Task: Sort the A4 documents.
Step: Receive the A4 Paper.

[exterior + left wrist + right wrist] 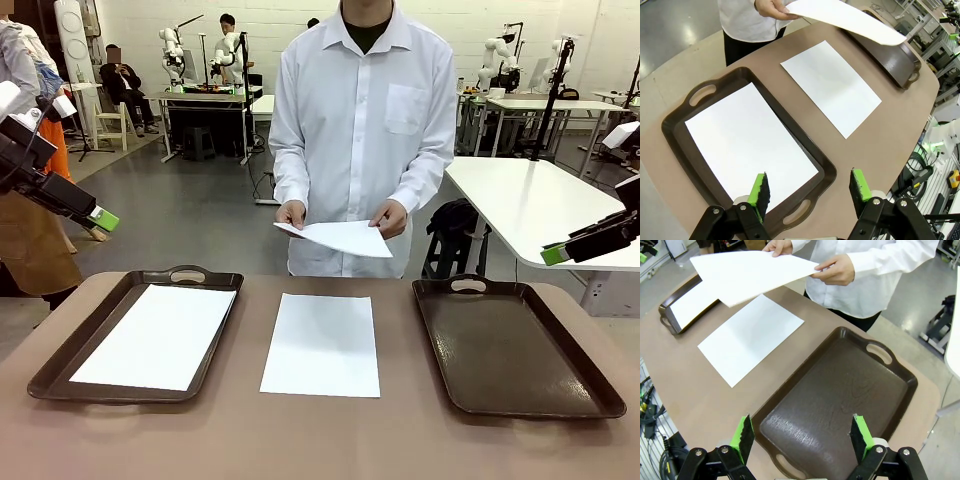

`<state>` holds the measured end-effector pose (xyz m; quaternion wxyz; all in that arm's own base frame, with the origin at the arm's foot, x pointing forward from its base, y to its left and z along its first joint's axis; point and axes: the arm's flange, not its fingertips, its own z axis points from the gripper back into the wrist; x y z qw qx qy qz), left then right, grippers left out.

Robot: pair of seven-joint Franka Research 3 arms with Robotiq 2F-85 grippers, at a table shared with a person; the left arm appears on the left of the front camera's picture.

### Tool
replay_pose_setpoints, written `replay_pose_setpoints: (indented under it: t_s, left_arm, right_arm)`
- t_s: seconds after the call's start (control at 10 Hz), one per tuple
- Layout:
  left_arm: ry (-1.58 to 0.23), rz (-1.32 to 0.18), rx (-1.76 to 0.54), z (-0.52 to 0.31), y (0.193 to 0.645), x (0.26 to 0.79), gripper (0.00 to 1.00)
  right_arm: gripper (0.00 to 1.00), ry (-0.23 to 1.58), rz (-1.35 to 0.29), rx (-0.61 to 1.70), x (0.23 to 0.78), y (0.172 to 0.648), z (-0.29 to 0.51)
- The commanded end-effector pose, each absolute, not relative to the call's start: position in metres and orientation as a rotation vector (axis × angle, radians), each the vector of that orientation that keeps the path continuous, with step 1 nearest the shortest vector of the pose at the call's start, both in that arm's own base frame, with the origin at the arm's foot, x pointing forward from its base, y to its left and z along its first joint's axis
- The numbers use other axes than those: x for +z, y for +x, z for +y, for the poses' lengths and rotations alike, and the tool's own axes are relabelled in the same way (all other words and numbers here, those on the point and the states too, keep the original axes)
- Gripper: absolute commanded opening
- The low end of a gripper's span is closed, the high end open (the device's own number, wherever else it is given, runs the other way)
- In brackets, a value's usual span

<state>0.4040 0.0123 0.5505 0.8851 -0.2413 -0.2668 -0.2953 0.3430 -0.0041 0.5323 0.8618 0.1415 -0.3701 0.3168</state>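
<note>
One white A4 sheet (155,335) lies inside the left brown tray (70,352). A second sheet (322,343) rests flat on the tabletop between the two trays. The person across the table holds a third sheet (340,238) in both hands above the far edge. My left gripper (103,218) hovers open, high at the left, above its tray's near end (810,191). High at the right, my right gripper (555,254) is open over the bare right tray (840,395); nothing sits between its fingers (859,432).
The right brown tray (510,345) holds nothing. The tan table (320,440) has free surface along its near edge. A white table (530,205) stands behind at the right. Other people sit far back.
</note>
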Motion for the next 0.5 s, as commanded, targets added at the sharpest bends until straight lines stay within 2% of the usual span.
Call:
replay_pose_setpoints:
  t_s: [0.0, 0.4]
  left_arm:
    - [-0.497, -0.561, -0.634, 0.0132, 0.4025, 0.5488, 0.83]
    - [-0.497, -0.561, -0.634, 0.0132, 0.4025, 0.5488, 0.83]
  right_arm:
    - [1.00, 0.310, -0.776, 0.666, 0.5309, 0.3439, -0.0038]
    - [1.00, 0.310, -0.776, 0.666, 0.5309, 0.3439, -0.0038]
